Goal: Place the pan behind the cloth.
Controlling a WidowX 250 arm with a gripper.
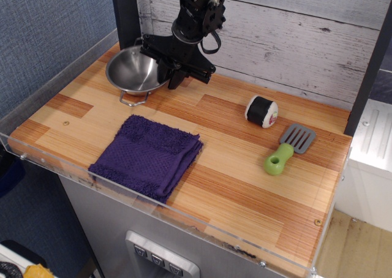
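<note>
The gripper (170, 70) seems to pinch the pan's (133, 72) right rim, though its fingertips are hidden. The cloth (148, 156) lies in front; a sushi roll (261, 111) and spatula (288, 148) sit right.

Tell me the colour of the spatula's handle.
The spatula has a bright green handle and a grey blade, seen in the observation.image view.
</note>
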